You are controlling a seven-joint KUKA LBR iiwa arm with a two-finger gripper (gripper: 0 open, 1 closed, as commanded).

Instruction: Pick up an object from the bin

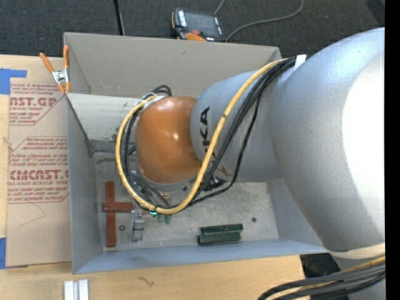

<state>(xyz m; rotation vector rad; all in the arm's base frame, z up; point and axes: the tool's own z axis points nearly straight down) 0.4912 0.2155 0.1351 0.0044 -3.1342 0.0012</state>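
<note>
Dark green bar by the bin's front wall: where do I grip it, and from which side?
Take the dark green bar at its middle, across its short width, coming straight down from above. It lies flat and alone on the floor of the bin, with both long sides free. The front wall is close, so a slanted approach looks risky.

probably a robotics lab: a big grey arm [325, 136] reaches into a metal bin [169, 61]; behind the bin, a cable [262, 24] and a black device [197, 22] lie on dark carpet [62, 5].
</note>
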